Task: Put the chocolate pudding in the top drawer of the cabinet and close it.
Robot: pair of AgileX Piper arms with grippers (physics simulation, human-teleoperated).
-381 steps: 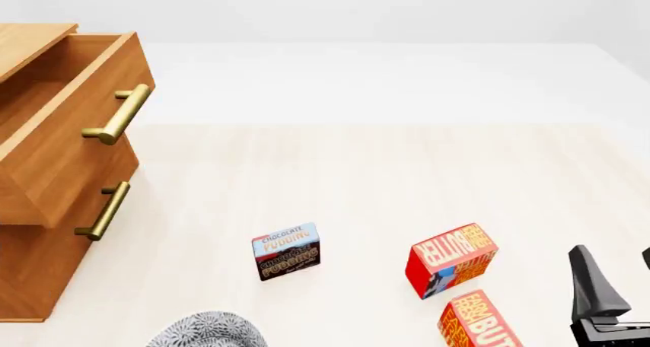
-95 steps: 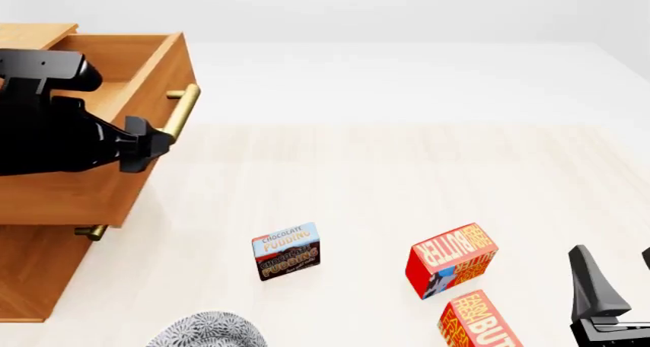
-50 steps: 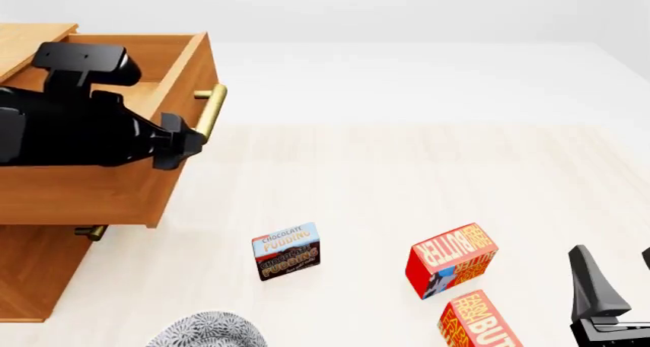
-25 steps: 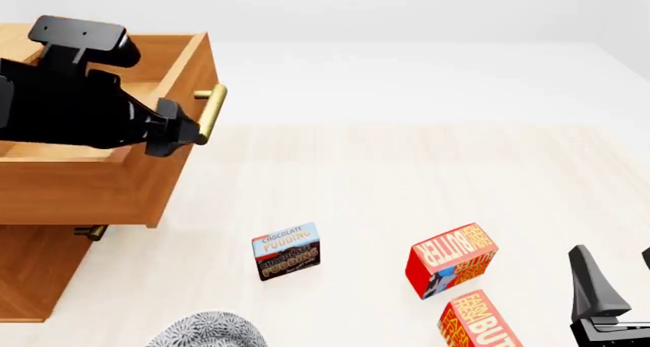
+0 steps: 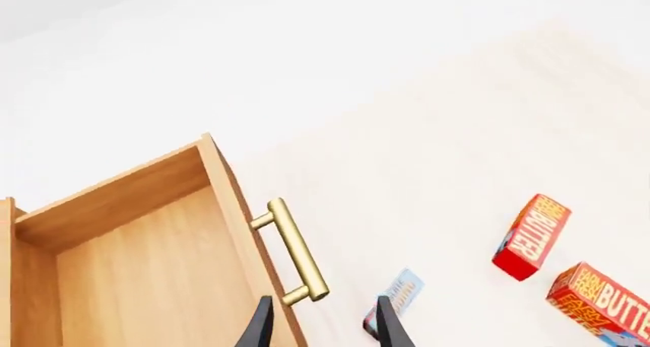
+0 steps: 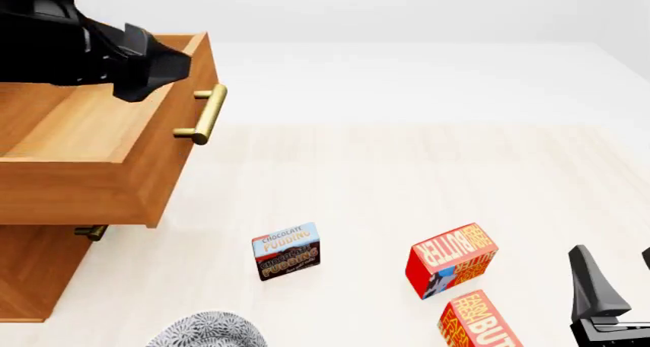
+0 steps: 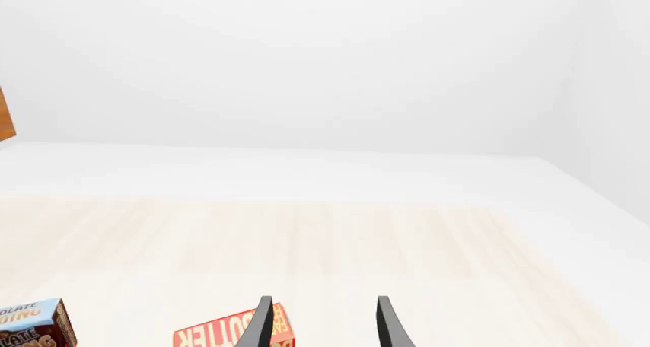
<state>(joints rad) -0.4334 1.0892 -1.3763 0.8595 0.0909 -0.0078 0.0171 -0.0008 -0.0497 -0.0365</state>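
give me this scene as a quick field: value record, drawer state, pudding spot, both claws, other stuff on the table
top drawer: pulled open, inside looks empty
drawer handle: free, nothing gripping it
cabinet: at the table's left edge
chocolate pudding: on the table, in front of the cabinet to its right, not held
left claw: open, empty, raised over the open drawer
right claw: open, empty, low at the near right
butter boxes: one right of the pudding, another nearer the camera
patterned grey object: at the near edge, partly cut off
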